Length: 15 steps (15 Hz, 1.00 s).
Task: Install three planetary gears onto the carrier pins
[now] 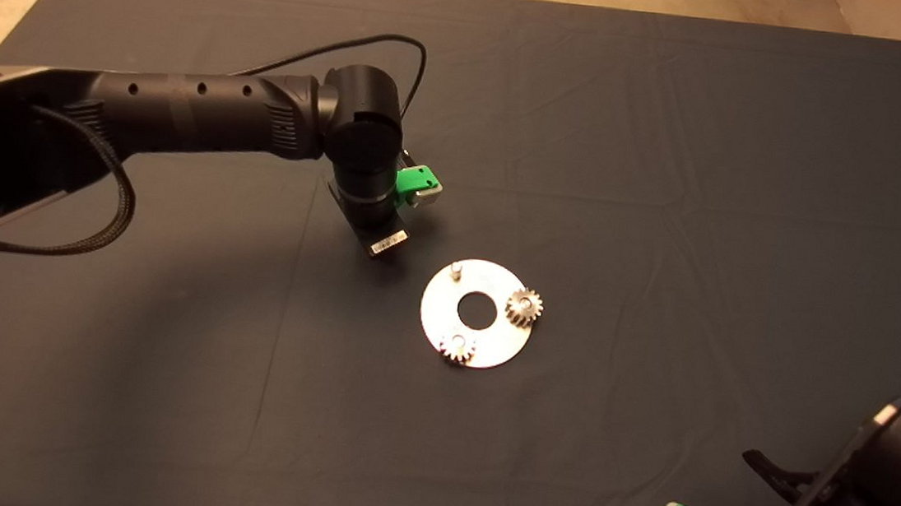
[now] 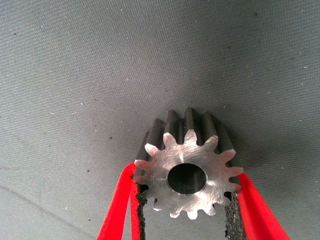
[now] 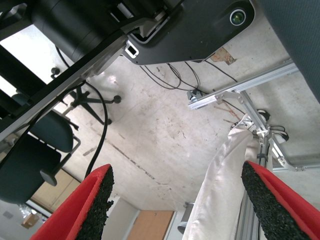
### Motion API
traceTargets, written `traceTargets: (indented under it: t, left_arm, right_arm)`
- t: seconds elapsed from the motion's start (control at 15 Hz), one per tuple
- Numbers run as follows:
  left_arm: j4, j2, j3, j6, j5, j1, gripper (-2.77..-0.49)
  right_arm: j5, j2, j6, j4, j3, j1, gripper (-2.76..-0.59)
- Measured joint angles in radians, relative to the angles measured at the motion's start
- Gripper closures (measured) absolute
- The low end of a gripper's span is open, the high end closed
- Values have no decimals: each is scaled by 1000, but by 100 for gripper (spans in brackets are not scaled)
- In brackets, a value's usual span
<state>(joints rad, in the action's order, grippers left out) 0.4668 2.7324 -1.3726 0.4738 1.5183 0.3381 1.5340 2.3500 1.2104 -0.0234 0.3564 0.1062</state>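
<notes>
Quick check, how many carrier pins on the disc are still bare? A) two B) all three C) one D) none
C: on the disc, two planetary gears sit on pins, one pin stands bare, and the left gripper holds the third gear off the disc.

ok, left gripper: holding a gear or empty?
Holding. The left gripper has its pads clamped on both sides of a planetary gear, above bare mat.

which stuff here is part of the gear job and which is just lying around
Part of the job:
- shiny silver carrier disc, one bare pin
- two small silvery spur gears on pins
- third silvery gear, clamped in left gripper

Not in use:
- dark mat
- right gripper, parked open at the lower right
</notes>
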Motion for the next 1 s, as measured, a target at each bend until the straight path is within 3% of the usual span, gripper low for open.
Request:
traceTargets:
  t: [0.4, 0.6, 1.0]
  left_arm:
    - [-16, 24, 0, 42, 14, 0, -69]
    - [-36, 50, 0, 63, 6, 1, -69]
    - [-78, 55, 3, 71, 7, 54, -69]
  right_arm:
    - [0, 13, 2, -1, 0, 4, -189]
    - [0, 13, 3, -1, 0, 4, -189]
    - [0, 13, 10, -3, 0, 2, -189]
